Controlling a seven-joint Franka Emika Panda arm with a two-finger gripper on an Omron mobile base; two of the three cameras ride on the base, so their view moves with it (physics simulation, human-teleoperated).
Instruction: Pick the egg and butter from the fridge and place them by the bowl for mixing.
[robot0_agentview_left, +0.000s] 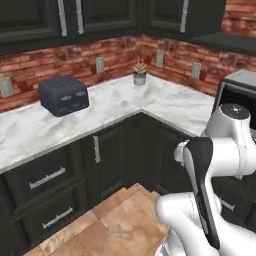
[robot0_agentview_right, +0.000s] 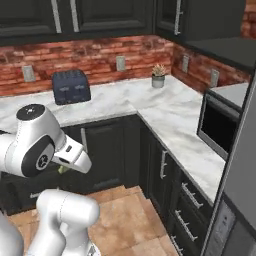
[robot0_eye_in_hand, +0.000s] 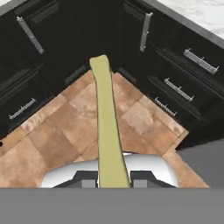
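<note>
Wrapping the corner, marble counter (robot0_agentview_left: 105, 107) (brick wall (robot0_agentview_left: 80, 57) behind), tiled floor (robot0_eye_in_hand: 57, 131).

White marble L-shaped counter (robot0_agentview_left: 115, 107) w/ dark toaster (robot0_agentview_left: 64, 95) on left run, small potted plant (robot0_agentview_left: 140, 73) at corner, microwave (robot0_agentview_right: 220, 122) on right run. Tan tile floor (robot0_agentview_left: 120, 220) below.

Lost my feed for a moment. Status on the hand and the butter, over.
Hand shut on a long pale yellow stick, likely the butter. Held over the tile floor at the cabinet corner. Bowl not sighted. Nothing in the way.
</note>
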